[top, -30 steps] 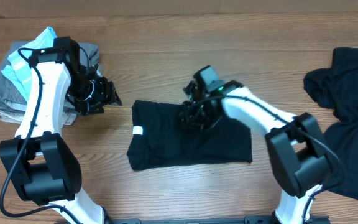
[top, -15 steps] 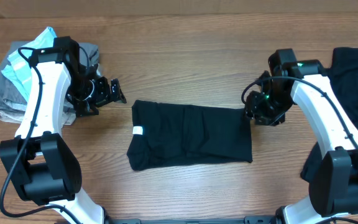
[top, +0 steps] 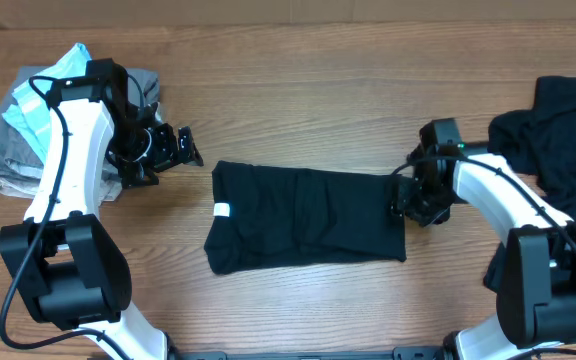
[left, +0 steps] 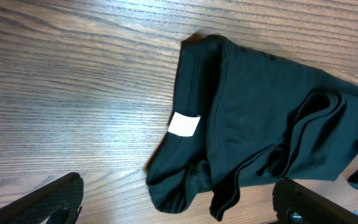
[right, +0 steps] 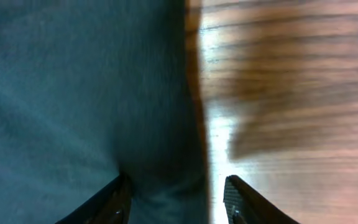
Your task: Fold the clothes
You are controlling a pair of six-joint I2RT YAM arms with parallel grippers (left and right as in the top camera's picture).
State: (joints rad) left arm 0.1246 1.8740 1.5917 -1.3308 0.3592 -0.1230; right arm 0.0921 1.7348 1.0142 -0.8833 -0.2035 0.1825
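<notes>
- Folded black shirt (top: 308,218) lies flat mid-table, a long rectangle running left to right, with a white label (top: 222,210) at its left end.
- Top, bottom and right edges are fairly straight. The lower left corner flares out, and its layers show loose in the left wrist view.
- Right gripper (top: 405,205) is at the shirt's right edge, fingers (right: 114,202) parted and straddling that edge, not pinching.
- Left gripper (top: 181,150) is off the upper left corner over wood, spread wide, nothing between.
- Second black shirt (top: 558,190) is crumpled at the right side, apart from the folded one.
- Garment pile (top: 13,140) sits far left.
- Table (top: 298,100) has open wood beyond the shirt and in front of it.
</notes>
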